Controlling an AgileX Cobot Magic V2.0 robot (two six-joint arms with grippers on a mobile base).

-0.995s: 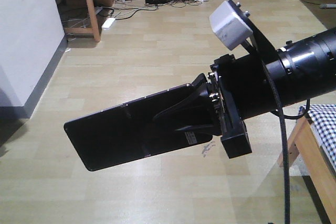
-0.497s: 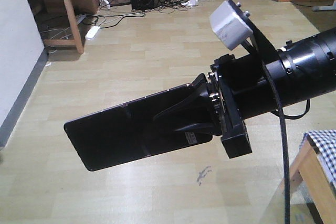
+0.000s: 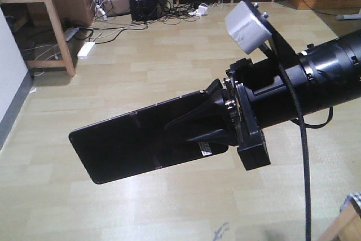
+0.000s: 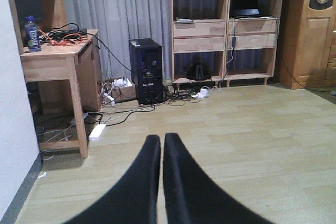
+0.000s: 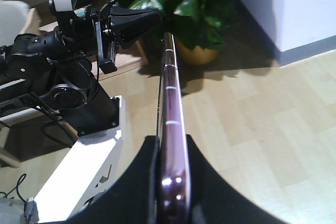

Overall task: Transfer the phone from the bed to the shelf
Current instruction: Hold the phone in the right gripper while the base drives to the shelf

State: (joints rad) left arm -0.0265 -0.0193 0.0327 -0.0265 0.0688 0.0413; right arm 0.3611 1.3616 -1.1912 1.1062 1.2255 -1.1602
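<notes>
The phone (image 3: pixel 130 142) is a slim glossy black slab held tilted above the floor, and my right gripper (image 3: pixel 194 128) is shut on its right end. In the right wrist view its rose-gold edge (image 5: pixel 169 87) runs away from the right gripper (image 5: pixel 170 148), clamped between both pads. My left gripper (image 4: pixel 160 140) is shut with nothing between its fingers. It points across the floor at the pale wood shelf (image 4: pixel 226 30) on the far wall. Only a corner of the gingham bed (image 3: pixel 353 200) shows at the bottom right.
A wooden desk (image 4: pixel 58 61) with a bottle (image 4: pixel 32 34) stands left by the white wall (image 4: pixel 13 129). A black PC tower (image 4: pixel 147 72), cables and a power strip (image 4: pixel 97 131) lie before the shelf. A brown cabinet (image 4: pixel 310 24) is at right. A potted plant (image 5: pixel 184 3) stands behind.
The wall and desk have slid left in the front view and the bed has dropped almost out at the bottom right. The phone sits unchanged in the right gripper.
</notes>
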